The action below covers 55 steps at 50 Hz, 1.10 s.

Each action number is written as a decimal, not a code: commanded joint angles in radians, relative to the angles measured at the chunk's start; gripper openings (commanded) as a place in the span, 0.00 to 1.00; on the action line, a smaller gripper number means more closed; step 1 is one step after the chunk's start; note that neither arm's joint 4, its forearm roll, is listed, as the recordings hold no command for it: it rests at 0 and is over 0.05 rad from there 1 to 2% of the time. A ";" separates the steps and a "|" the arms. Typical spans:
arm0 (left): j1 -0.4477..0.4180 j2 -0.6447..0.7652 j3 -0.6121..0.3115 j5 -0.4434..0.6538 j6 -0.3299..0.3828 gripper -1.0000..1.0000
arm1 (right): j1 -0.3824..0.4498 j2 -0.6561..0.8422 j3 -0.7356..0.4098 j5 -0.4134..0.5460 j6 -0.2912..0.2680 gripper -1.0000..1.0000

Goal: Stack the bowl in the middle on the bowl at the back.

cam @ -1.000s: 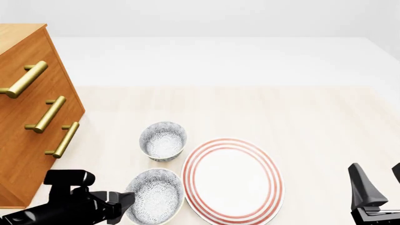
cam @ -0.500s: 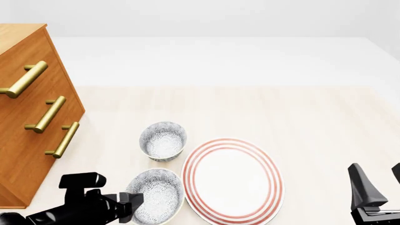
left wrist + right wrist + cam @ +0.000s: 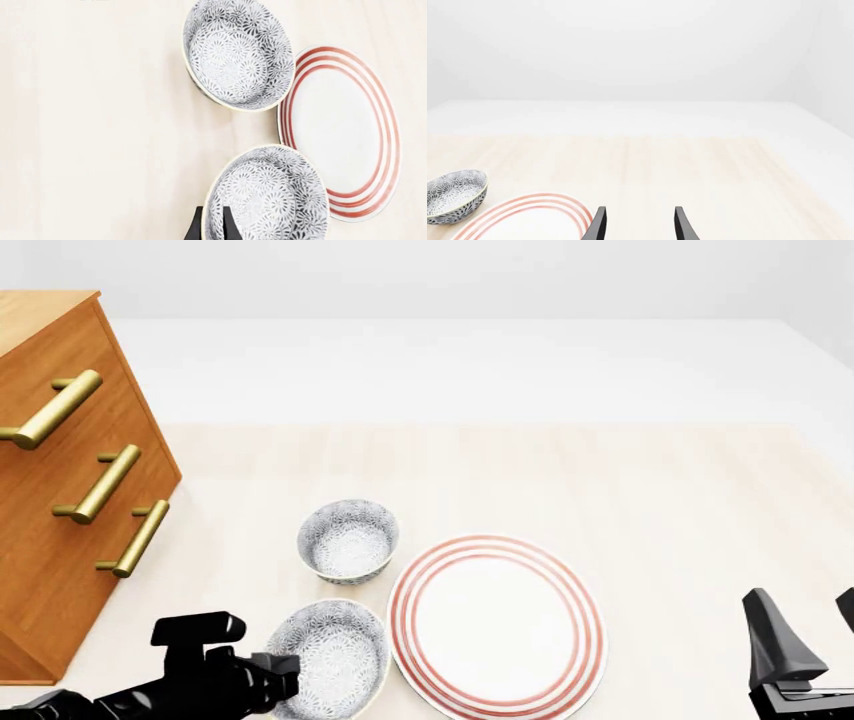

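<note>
The bowl in the middle is a small speckled grey-black bowl near the table's front, left of the plate. My left gripper is shut on its left rim, one finger inside the wall and one outside. The bowl at the back is a matching speckled bowl just behind it, standing apart and empty; it also shows in the right wrist view. My right gripper hangs open at the front right, holding nothing.
A big white plate with red rings lies right of both bowls, almost touching the nearer one. A wooden dresser with brass handles stands at the left edge.
My left gripper has slid right from beside the nearer bowl onto its left rim. The bowl looks shifted slightly. The right arm has not moved.
</note>
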 commanded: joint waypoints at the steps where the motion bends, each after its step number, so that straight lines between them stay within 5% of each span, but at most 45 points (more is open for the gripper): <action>1: 0.011 0.059 0.003 -0.055 0.005 0.00 | 0.001 0.000 0.000 0.000 0.002 1.00; 18: 0.007 0.044 -0.001 -0.045 0.002 0.00 | 0.001 0.000 0.001 0.000 0.002 1.00; 35: -0.068 -0.444 -0.161 0.538 0.009 0.00 | 0.002 0.003 0.001 -0.002 -0.003 1.00; 44: -0.054 -0.550 -0.294 0.772 0.050 0.00 | 0.003 0.006 0.001 -0.005 -0.003 1.00; 55: -0.065 -0.574 -0.369 0.922 0.077 0.00 | 0.005 0.011 0.001 -0.010 -0.005 1.00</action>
